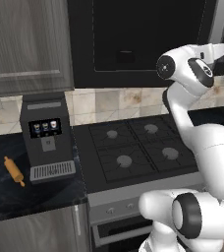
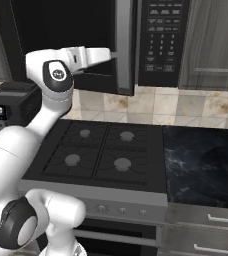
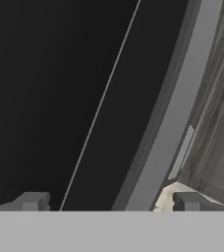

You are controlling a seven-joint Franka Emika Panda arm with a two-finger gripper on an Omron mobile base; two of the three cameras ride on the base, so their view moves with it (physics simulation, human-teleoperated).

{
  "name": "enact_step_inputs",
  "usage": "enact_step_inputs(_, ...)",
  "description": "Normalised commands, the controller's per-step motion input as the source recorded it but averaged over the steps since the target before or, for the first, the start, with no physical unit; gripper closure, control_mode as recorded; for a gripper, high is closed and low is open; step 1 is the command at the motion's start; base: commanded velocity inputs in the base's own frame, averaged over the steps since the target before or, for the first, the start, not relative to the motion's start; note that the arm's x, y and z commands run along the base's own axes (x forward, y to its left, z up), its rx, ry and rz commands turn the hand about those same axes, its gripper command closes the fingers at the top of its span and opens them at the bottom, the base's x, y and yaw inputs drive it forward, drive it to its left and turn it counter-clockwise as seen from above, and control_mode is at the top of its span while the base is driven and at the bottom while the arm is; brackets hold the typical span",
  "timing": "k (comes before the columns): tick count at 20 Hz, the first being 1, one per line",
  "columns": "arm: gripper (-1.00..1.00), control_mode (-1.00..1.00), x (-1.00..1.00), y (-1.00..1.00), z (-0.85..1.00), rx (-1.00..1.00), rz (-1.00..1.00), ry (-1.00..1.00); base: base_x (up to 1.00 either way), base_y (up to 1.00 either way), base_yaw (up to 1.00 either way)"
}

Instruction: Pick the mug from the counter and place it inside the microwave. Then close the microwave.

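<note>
Two dark fingertips of the pincer stand apart, released, with nothing between them, close against the microwave door's grey edge. That door stands ajar above the stovetop. Bare black counter lies right of the burners. Where the mug is, I cannot tell.

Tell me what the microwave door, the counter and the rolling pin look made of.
Microwave door: dark, smooth, glass-like panel with a grey, metal-looking edge strip; likely glass, though the render leaves it open. Counter: black, polished, stone-like surface with faint white veins, so marble or an imitation. Rolling pin: matte orange-brown with slimmer handles, apparently wood.
</note>
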Motion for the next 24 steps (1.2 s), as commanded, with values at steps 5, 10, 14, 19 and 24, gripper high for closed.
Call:
enact_step_inputs(5,-1.0,-1.0,0.31,-0.17,0.05,0.04,0.0,0.01,0.0,0.0,0.0)
enact_step_inputs(10,-1.0,-1.0,0.33,-0.13,0.0,0.01,0.0,0.01,0.0,0.0,0.0)
enact_step_inputs(14,-1.0,-1.0,0.35,-0.09,0.0,0.0,0.0,0.01,0.0,0.0,0.0)
enact_step_inputs(19,-1.0,-1.0,0.38,-0.08,0.0,0.0,0.0,0.0,0.0,0.0,0.0)
enact_step_inputs(24,-1.0,-1.0,0.4,-0.09,0.0,0.01,0.0,0.0,0.0,0.0,0.0)
